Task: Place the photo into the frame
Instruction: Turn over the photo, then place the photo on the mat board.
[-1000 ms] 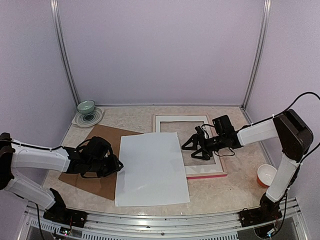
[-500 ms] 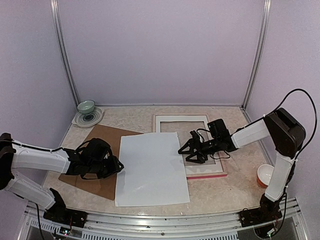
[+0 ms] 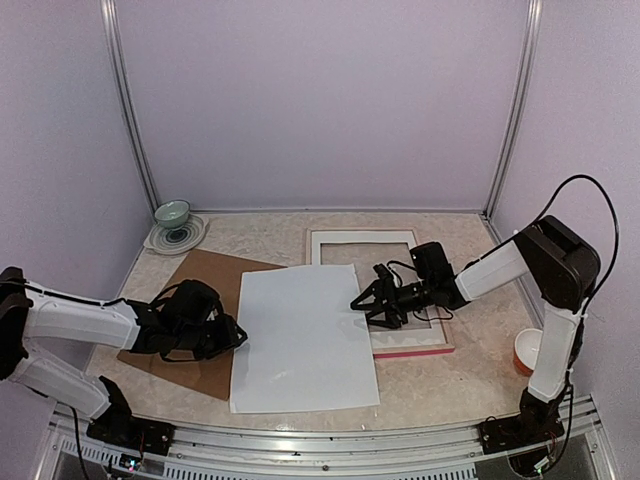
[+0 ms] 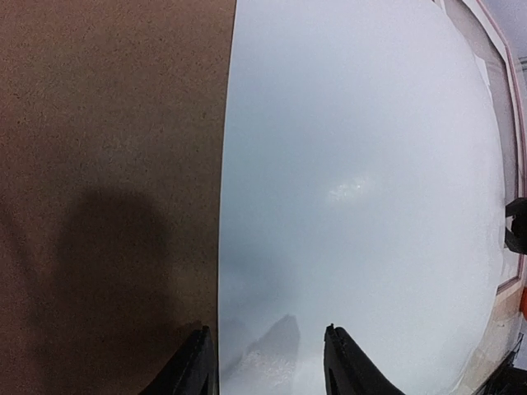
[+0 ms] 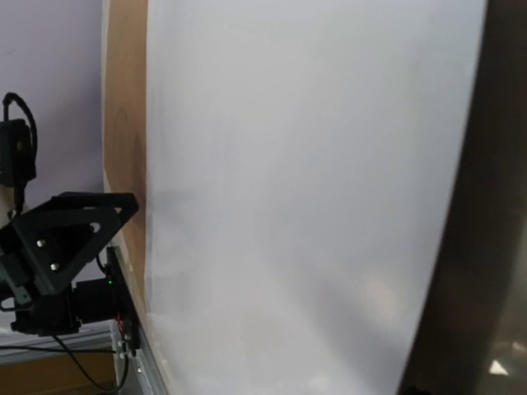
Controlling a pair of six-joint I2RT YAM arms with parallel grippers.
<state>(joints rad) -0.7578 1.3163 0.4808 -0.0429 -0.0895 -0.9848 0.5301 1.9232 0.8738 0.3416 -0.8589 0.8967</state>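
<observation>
Top view: photo [image 3: 305, 335] white side up on counter [image 3: 450, 385], right edge over frame [image 3: 412, 351]. Left hand [image 3: 236, 334] and right hand [image 3: 360, 306] at opposite edges; right spread, empty.
Left wrist: fingers [image 4: 196, 366] half apart astride edge, gripping nothing.
Right wrist: mostly sheet. Best nip both edges low, lift level.

The photo [image 3: 305, 335] overlaps backing board [image 3: 200, 275] leftward, frame [image 3: 412, 350] rightward.

Bare surface [image 3: 255, 232] lies open along the top of the view between the green bowl [image 3: 172, 213] at upper left and the frame [image 3: 415, 351]; an orange cup [image 3: 532, 350] blocks the lower right corner.
</observation>
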